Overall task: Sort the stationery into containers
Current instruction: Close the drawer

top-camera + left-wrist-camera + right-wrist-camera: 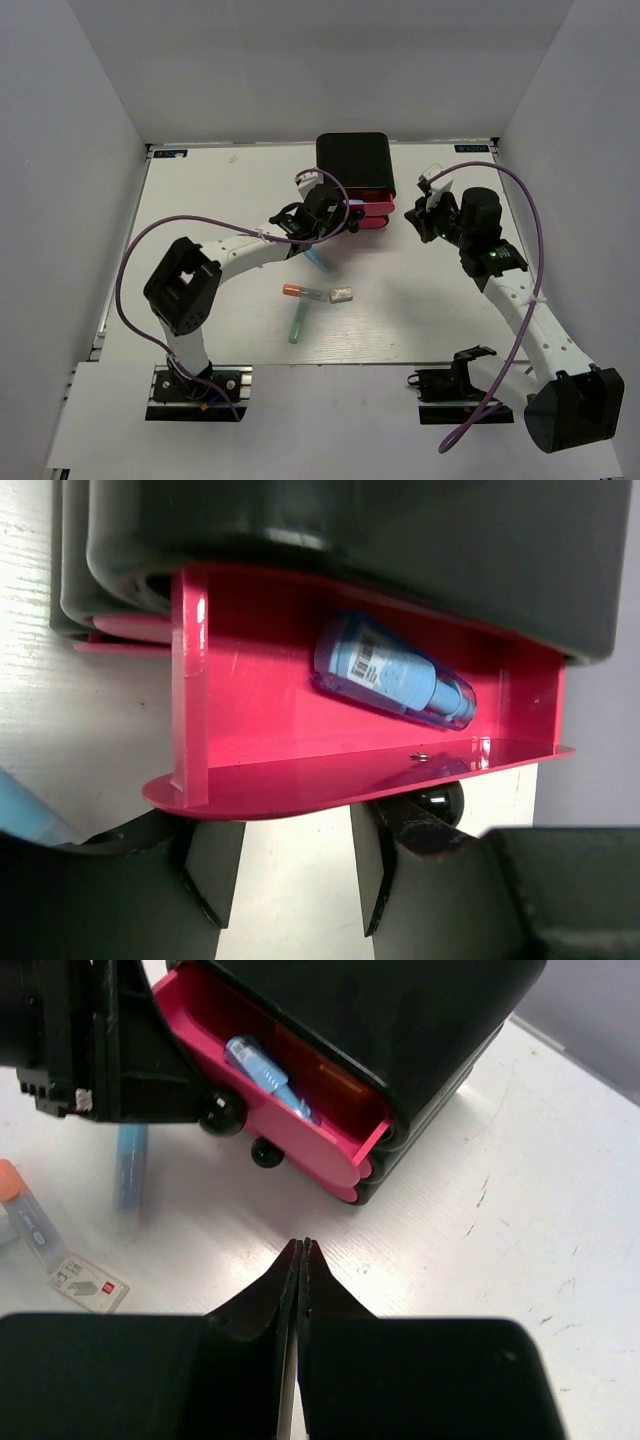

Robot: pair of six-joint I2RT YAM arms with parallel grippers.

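1. The table [200, 200] is boxed in by walls [80, 120] on the left, the right and the far side. Only the near edge, where the arm bases sit, has no wall.
2. The cabinet [354, 160] stands against the far edge at the middle. Its top drawer [260, 720] is pulled out toward the arms.
3. The left gripper [298, 865] sits just in front of the drawer's front lip with its jaws apart. Bare table shows between them and nothing is held. The knob [440, 802] is at the tip of one finger, not between the two.
4. The right gripper [301, 1260] hangs to the right of the cabinet, its jaws pressed together and holding nothing. Bare table lies below it.
5. One blue stick [390, 675] lies slantwise in the open drawer.
6. A second blue stick [320, 260] lies on the table just in front of the drawers.
7. Nearer the arms, the orange stick [300, 292] and the eraser [342, 295] lie end to end. The teal stick [297, 325] lies just below them.
8. The widest open room is on the right half of the table, and along the left side beyond the left arm.
9. The stick in the drawer bears a barcode label, but its digits are too small to read. The eraser carries a printed sleeve that cannot be read.
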